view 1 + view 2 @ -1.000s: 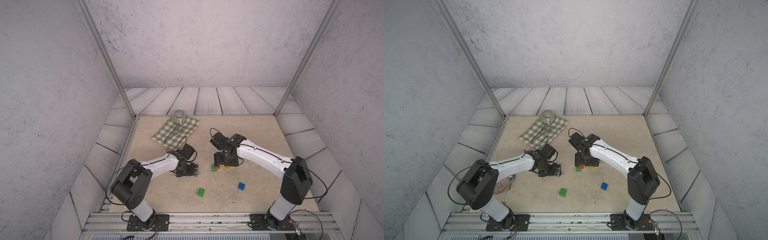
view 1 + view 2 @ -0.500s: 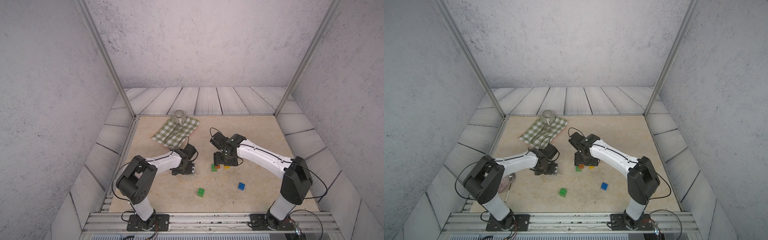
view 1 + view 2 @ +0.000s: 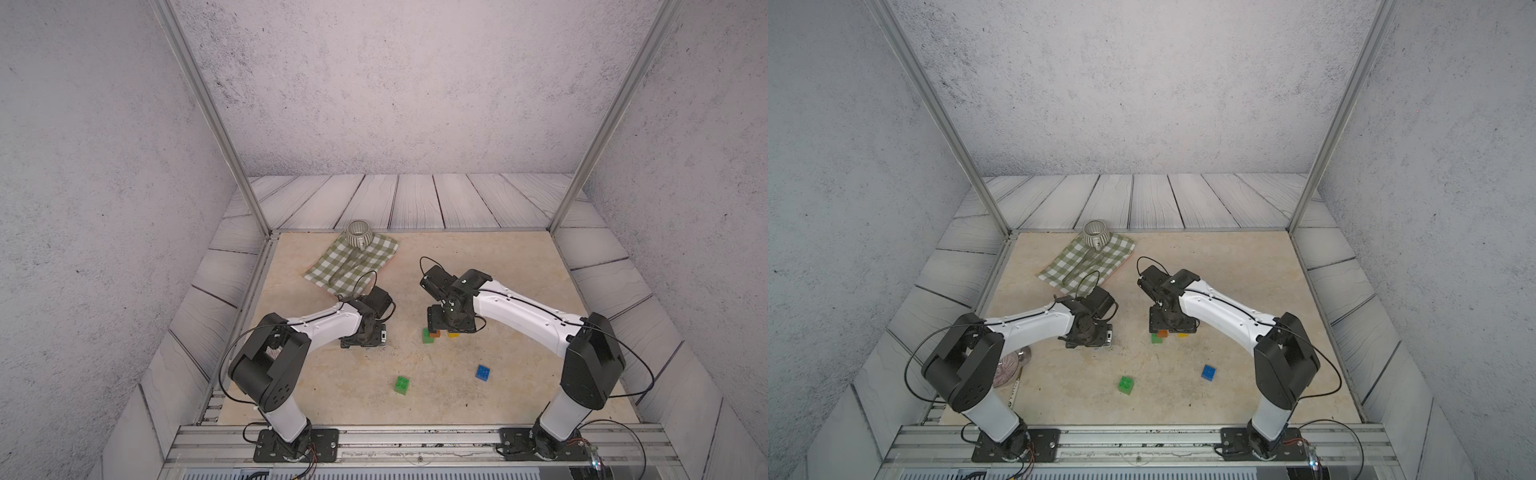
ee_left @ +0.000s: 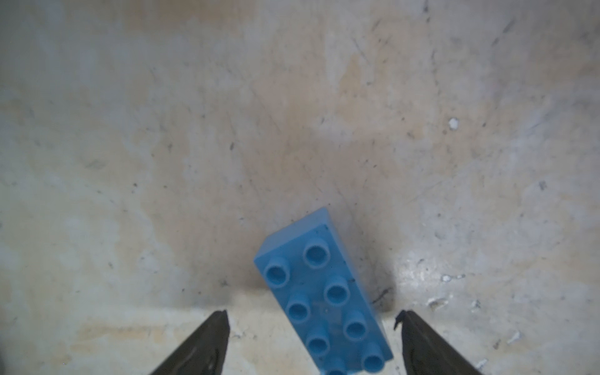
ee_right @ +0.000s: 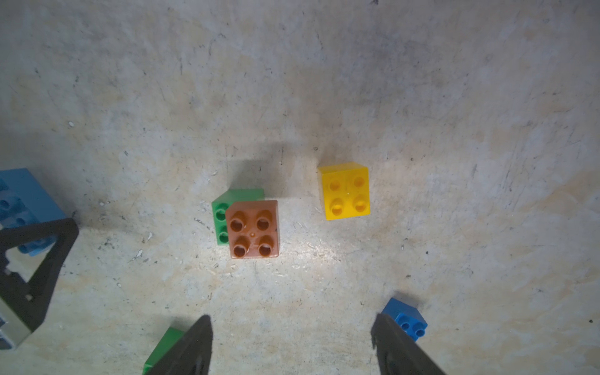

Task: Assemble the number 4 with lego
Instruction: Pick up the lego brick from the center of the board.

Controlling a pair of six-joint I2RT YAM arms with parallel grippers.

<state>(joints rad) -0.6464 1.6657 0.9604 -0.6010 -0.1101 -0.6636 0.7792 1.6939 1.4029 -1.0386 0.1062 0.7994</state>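
Lego brick (image 4: pixel 324 302), light blue, between parted left fingers (image 4: pixel 201 347), untouched, right fingers (image 5: pixel 190 350) parted, empty

1. The long brick (image 4: pixel 324 302) is shown in light blue, studs included
2. The square brick (image 5: pixel 253 229) is rendered in orange-brown; the green brick (image 5: pixel 220 220) partly covered by it is shown in mid green
3. The yellow brick (image 5: pixel 345 191) and the dark blue brick (image 5: pixel 406 319) are given in plain, unpatterned colour
4. The second green brick (image 3: pixel 402 384) is shown in bright green
5. The cloth (image 3: pixel 353 266) is patterned in green-and-white check; the mug (image 3: pixel 359 234) is striped in grey and white
6. The table (image 3: pixel 498 270) is mottled beige; the walls (image 3: pixel 415 104) are speckled grey
7. The left arm (image 3: pixel 328 324) and right arm (image 3: pixel 523 313) are coloured white, with black joints
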